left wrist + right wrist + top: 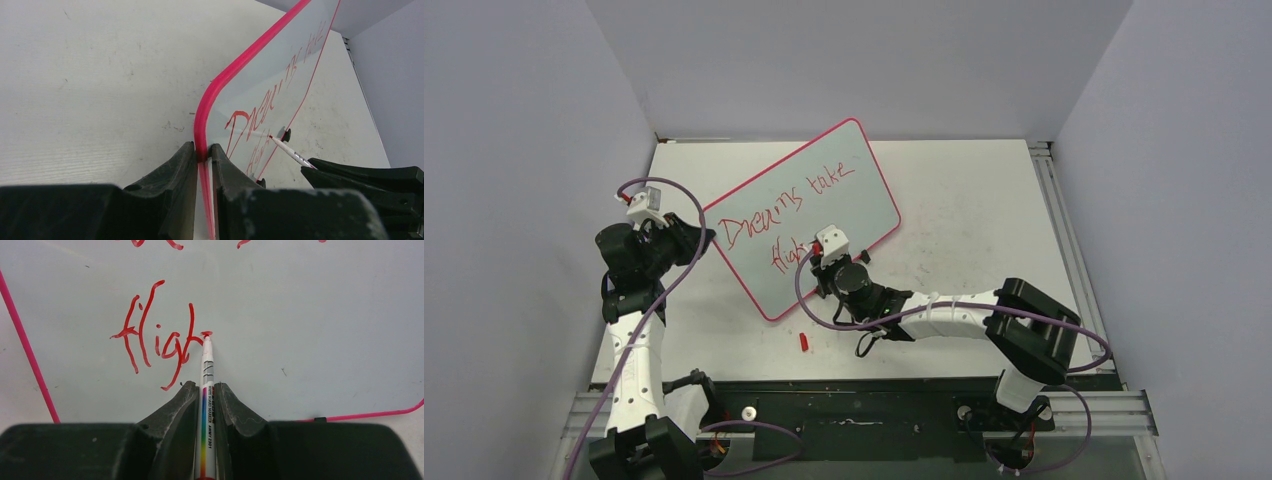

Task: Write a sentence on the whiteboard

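The whiteboard lies slanted on the table, pale with a red-pink rim, and bears red writing "Dreams take" over "fligh". My left gripper is shut on the board's left rim. My right gripper is shut on a white marker with a rainbow stripe. The marker's red tip touches the board just right of "fligh". The marker also shows in the left wrist view, tip on the board.
A small red marker cap lies on the white table near the board's lower corner. Two black clip feet sit on the board's long edge. Grey walls enclose the table on three sides.
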`<state>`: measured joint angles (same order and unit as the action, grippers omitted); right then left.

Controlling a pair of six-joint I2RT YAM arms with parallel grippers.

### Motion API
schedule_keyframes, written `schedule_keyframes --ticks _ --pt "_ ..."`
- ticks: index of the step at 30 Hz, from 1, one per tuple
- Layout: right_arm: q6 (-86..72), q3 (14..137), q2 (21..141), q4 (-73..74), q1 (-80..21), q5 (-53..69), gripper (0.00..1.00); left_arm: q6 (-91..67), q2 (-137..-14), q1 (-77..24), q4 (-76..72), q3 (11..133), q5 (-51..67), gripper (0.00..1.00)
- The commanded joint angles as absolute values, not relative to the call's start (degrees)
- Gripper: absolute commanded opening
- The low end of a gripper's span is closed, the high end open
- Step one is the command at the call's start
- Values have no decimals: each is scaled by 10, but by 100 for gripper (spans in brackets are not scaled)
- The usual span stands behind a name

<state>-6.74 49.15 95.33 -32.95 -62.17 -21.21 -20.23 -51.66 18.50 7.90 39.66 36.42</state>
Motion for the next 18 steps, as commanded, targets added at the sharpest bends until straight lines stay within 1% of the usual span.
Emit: schedule_keyframes --ticks 1,13,18 --pt "-72 514 961 -355 -612 -231 5 -194 -517 177 78 402 385 13" --pt "-71 518 962 -358 -601 -233 5 -193 -517 176 78 403 385 13" --pt "-58 507 939 -368 -607 -223 5 -193 -517 177 78 402 385 13"
